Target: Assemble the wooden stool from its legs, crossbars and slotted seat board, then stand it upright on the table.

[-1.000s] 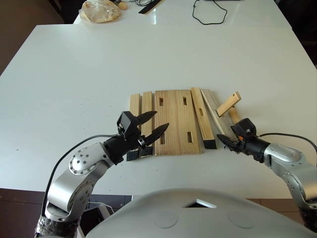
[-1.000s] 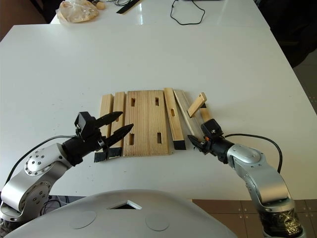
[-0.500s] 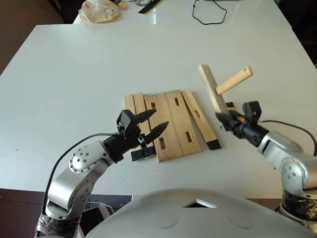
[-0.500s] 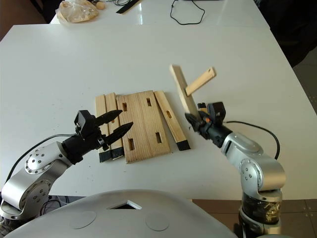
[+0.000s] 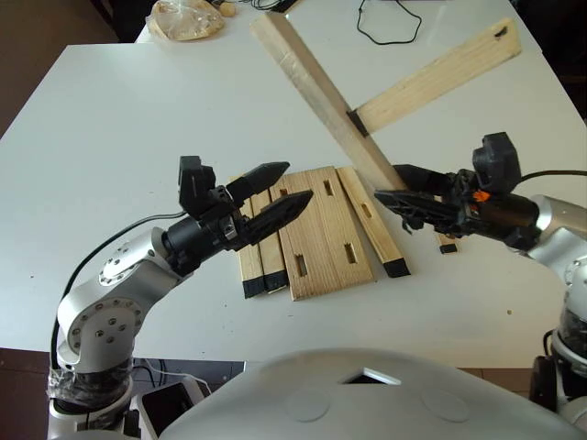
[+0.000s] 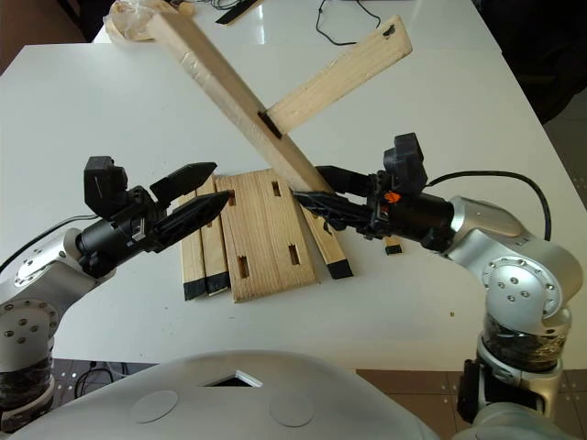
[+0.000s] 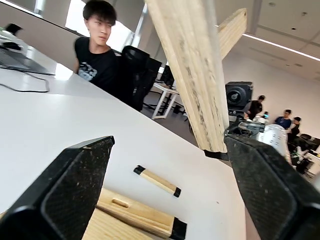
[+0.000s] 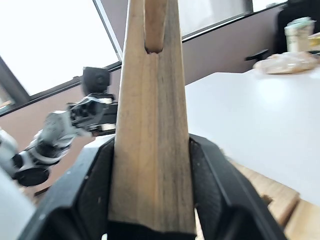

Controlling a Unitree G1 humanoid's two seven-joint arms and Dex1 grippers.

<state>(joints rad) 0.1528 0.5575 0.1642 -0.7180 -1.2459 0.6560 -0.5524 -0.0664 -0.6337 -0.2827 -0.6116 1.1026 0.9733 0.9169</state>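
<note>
Above the white table (image 5: 138,137), right pincer (image 5: 386,181) clamps a stool leg (image 5: 303,73), left pincer (image 5: 295,181) gapes.

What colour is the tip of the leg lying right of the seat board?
Black, on the pale wooden leg; best in left eye view.

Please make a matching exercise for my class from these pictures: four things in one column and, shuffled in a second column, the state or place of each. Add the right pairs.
Things
1. leg with crossbar
2. slotted seat board
3. left pincer
4. plastic bag

States or places
A. open, holding nothing
B. far back, to the left
C. raised in the air, gripped by the right pincer
D. flat on the table, beside a loose leg

Pairs: 1-C, 2-D, 3-A, 4-B
</note>
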